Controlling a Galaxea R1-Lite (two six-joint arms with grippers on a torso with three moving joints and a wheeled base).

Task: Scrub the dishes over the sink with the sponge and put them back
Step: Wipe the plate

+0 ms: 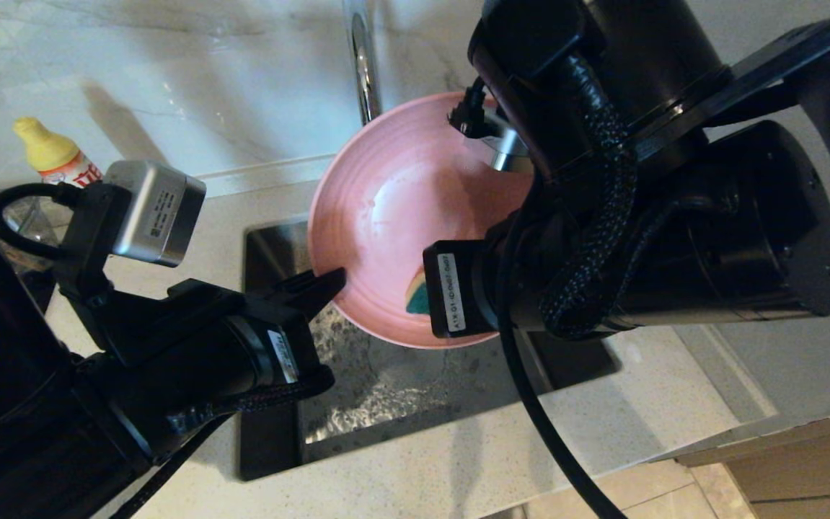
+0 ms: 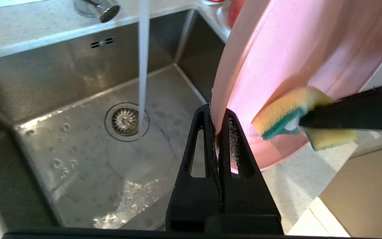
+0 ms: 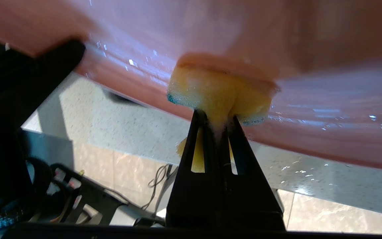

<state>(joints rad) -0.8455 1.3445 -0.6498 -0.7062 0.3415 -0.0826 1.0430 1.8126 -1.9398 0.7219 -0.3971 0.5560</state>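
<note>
Left claw (image 2: pixel 219 132) is clamped on the rim of the pink plate (image 1: pixel 400 209), fingers (image 2: pixel 235 149) pinched together w/ the plate edge between them. The plate is held up on edge, tilted, above the sink (image 2: pixel 78 149), its hollow face turned toward the right arm. In the head view the left claw (image 1: pixel 324 282) comes in from the left and bites the plate's lower-left rim.

Right claw (image 3: pixel 215 122) is shut tight on the sponge (image 3: pixel 219 93), squeezing it at the middle so the foam bulges either side of the tips. The sponge is pressed flat against the plate's inner face, near the lower rim; its green-blue scouring layer shows along the edges away from the plate. From the left wrist view the sponge (image 2: pixel 293 116) sits just beside the left claw's grip, on the plate's inner side, w/ the black right fingers (image 2: pixel 350 113) reaching in from the side. In the head view only a bit of sponge (image 1: pixel 417 292) peeks out by the right wrist, low on the plate.

Water runs in a thin stream (image 2: pixel 142 66) from the faucet (image 2: pixel 99 8) down by the drain (image 2: pixel 126 121); sink floor is wet. A yellow-capped bottle (image 1: pixel 54 153) stands on the table (image 1: pixel 458 461) at far left, well apart from the plate.
</note>
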